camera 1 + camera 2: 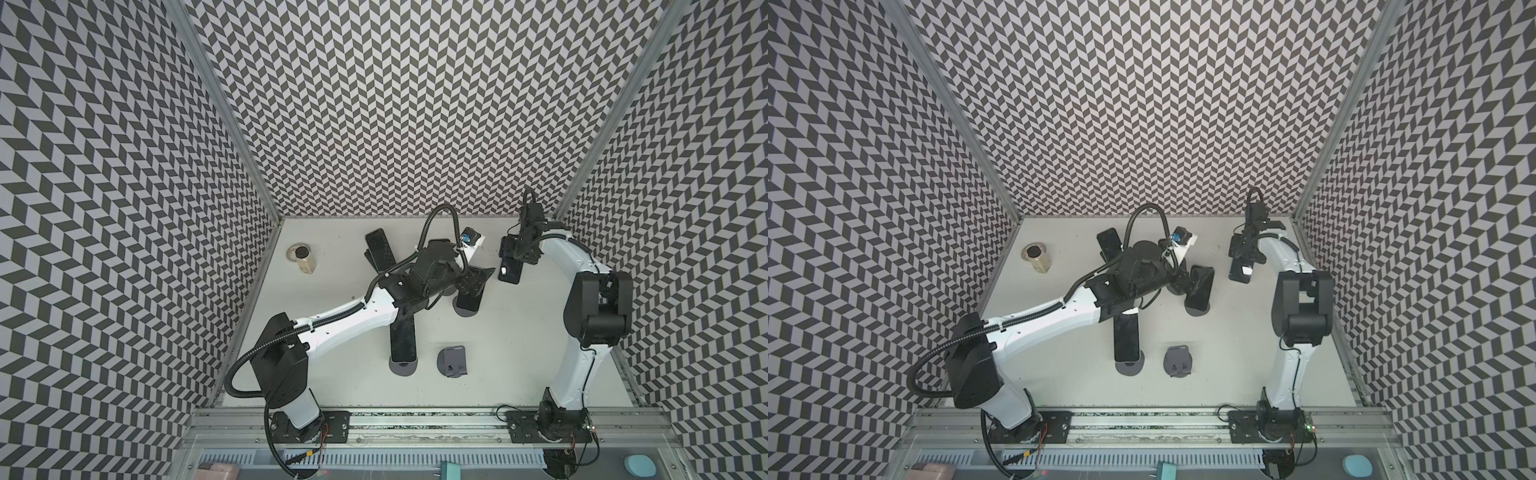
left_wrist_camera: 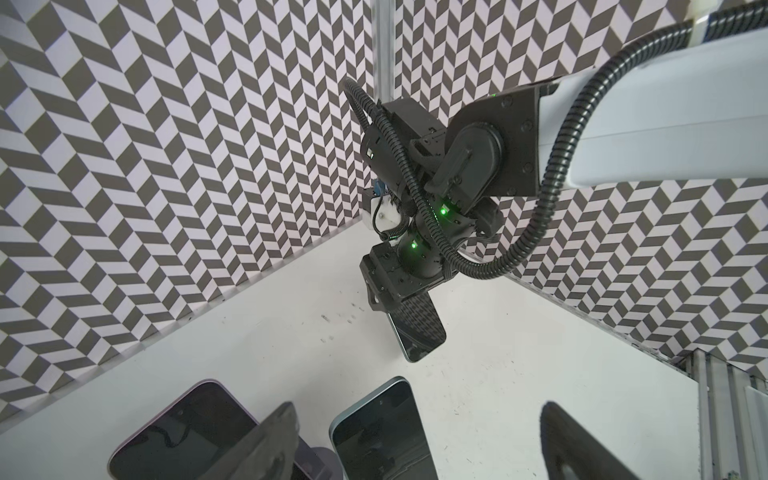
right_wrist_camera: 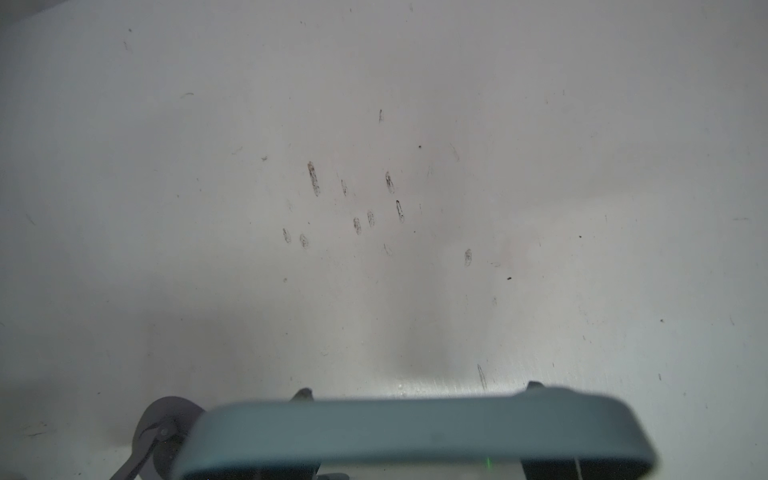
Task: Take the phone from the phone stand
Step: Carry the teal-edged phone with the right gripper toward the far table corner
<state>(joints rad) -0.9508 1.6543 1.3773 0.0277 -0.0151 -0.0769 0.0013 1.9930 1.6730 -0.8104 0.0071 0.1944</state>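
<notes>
My right gripper (image 1: pixel 513 266) (image 3: pixel 419 390) is shut on a teal-edged phone (image 1: pixel 510 272) (image 3: pixel 415 432), held off the table at the back right, clear of any stand. My left gripper (image 1: pixel 473 283) (image 2: pixel 417 409) is open in the middle of the table. Its fingers (image 2: pixel 270 444) stand on either side of a second dark phone (image 2: pixel 382 432) (image 1: pixel 468 301), apart from its edges. That phone leans on a grey phone stand (image 1: pixel 465 311). In the left wrist view the right gripper's phone (image 2: pixel 419 332) hangs beyond.
Two more phones stand on stands, one at the back (image 1: pixel 377 248) and one in front (image 1: pixel 403 336). An empty grey stand (image 1: pixel 453 361) sits front centre. A jar (image 1: pixel 303 259) stands at the back left. Patterned walls close three sides.
</notes>
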